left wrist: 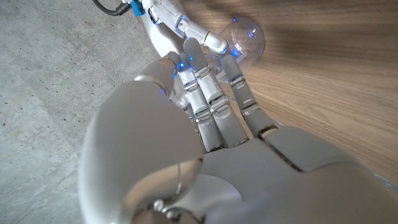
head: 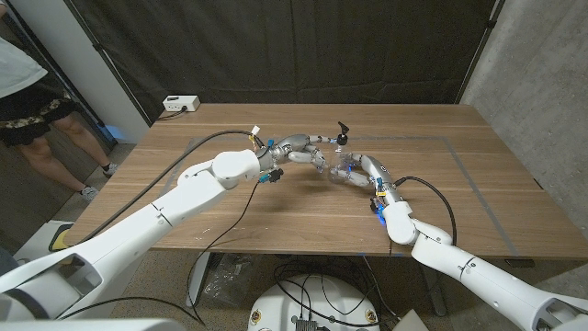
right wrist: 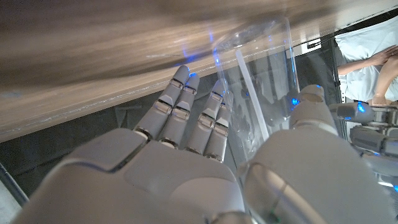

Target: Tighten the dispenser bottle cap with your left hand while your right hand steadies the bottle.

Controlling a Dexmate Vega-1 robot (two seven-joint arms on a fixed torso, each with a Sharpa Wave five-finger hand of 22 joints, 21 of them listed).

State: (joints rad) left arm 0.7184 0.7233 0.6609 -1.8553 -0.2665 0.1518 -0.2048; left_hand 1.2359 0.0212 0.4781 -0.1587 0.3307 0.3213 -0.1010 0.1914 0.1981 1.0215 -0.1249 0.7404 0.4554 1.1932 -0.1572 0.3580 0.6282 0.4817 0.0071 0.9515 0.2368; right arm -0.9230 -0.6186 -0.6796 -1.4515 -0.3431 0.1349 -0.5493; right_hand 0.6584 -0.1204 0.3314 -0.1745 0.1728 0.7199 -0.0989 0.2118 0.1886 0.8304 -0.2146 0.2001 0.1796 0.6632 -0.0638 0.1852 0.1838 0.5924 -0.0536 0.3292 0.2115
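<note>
A clear dispenser bottle point(head: 345, 168) with a black pump cap point(head: 342, 132) stands upright at the table's middle. My right hand point(head: 366, 171) grips its body from the right, with fingers point(right wrist: 186, 112) and thumb wrapped on the clear wall point(right wrist: 261, 87). My left hand point(head: 310, 152) reaches in from the left at neck height. Its fingers point(left wrist: 214, 93) are curled and closed on the bottle point(left wrist: 247, 36) near its neck. The cap is hidden in the left wrist view.
The wooden table point(head: 459, 184) carries taped lines around the work area. A white box point(head: 181, 104) sits at the far left corner. A person point(head: 32, 101) stands left of the table, and dark curtains hang behind it.
</note>
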